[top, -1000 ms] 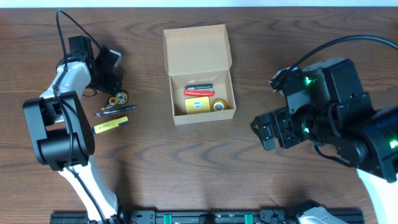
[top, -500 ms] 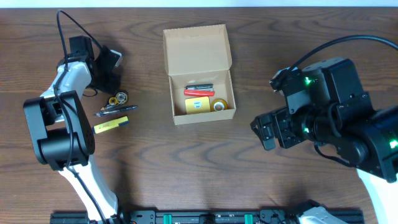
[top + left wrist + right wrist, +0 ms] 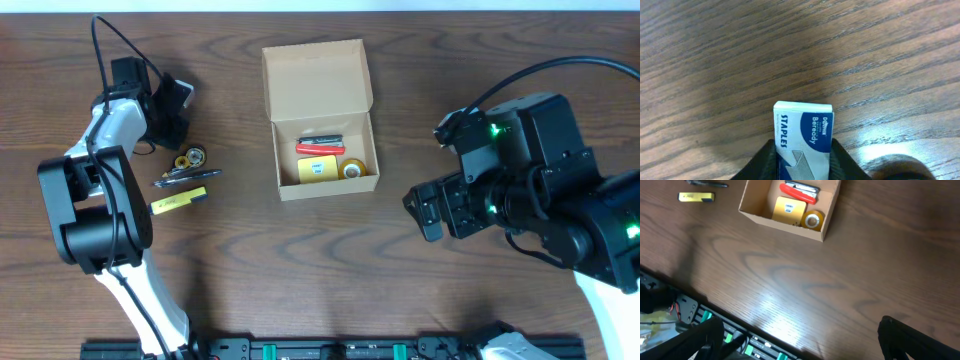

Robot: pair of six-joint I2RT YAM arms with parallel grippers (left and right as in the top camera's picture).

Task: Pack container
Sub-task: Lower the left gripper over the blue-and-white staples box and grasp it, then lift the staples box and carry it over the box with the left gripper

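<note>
Left gripper point(image 3: 802, 156) clamps a box of staples point(image 3: 803, 125) at far left, while right gripper point(image 3: 428, 211) hangs near the open cardboard box point(image 3: 322, 120), fingers spread wide.

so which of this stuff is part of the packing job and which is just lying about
Job: cardboard box; red tool, yellow pad and tape roll inside it; staples box in the left fingers; probably also the loose tape roll, dark pen-like thing, yellow marker.
Just there: black rail along the near edge.
</note>
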